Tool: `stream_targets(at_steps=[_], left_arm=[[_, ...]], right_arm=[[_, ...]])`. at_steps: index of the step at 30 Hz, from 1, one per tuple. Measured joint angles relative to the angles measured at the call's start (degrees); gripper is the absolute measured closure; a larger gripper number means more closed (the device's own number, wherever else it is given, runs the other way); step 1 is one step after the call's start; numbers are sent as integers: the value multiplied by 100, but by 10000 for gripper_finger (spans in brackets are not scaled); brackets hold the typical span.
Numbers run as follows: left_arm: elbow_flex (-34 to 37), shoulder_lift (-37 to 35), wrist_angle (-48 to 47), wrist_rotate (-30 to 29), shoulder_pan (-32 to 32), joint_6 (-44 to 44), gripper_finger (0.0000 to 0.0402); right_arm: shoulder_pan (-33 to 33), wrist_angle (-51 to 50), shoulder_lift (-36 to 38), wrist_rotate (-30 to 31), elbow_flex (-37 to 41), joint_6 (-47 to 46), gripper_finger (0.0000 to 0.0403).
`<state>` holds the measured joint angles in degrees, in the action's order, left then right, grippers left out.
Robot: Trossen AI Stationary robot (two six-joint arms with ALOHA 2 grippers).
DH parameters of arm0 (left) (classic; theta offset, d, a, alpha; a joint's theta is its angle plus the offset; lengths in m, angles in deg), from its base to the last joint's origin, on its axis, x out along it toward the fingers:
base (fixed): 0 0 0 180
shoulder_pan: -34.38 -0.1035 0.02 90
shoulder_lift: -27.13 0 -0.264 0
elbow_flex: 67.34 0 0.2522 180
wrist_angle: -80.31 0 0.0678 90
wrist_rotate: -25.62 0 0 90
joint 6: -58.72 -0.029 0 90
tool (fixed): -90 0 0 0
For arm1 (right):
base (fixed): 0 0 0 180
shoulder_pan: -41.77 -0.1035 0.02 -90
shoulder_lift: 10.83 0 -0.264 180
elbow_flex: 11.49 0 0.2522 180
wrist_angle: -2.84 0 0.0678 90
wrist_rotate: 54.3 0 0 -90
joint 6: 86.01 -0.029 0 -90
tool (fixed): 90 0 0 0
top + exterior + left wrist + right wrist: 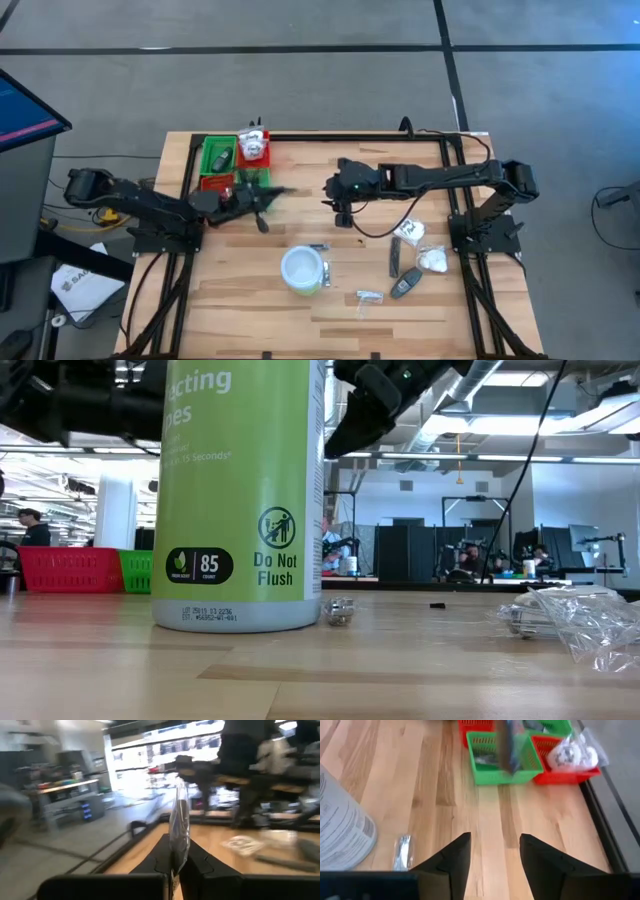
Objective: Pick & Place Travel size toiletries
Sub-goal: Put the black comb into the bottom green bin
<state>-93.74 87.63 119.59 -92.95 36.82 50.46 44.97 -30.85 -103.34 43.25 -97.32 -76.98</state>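
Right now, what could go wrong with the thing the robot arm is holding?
1. The left gripper pinches only the bottom edge of a slim clear sachet, so it might slip out.
2. The red and green baskets already hold items, one white packet bulging over a rim, so a drop could bounce out.
3. The open right gripper hovers nearby and could get in the way.

One wipes tub (303, 269), four tray baskets (218, 157) (two red, two green), two arms (440, 178).
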Motion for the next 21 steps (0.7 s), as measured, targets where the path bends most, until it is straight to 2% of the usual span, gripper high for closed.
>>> stream_targets(at_steps=[5,8,11,21], left_arm=[[44,-789,-1202,-748,0,-40,399],[43,-1107,-1829,-1338,-7,-51,399],[41,-1293,-2282,-1665,-33,-50,399],[41,-1344,-3605,-1760,-720,122,398]], right_arm=[[-13,-132,0,4,0,-116,246],[-17,-192,0,4,0,-153,254],[-17,-265,0,3,0,-241,262],[-24,-500,0,2,0,-353,281]])
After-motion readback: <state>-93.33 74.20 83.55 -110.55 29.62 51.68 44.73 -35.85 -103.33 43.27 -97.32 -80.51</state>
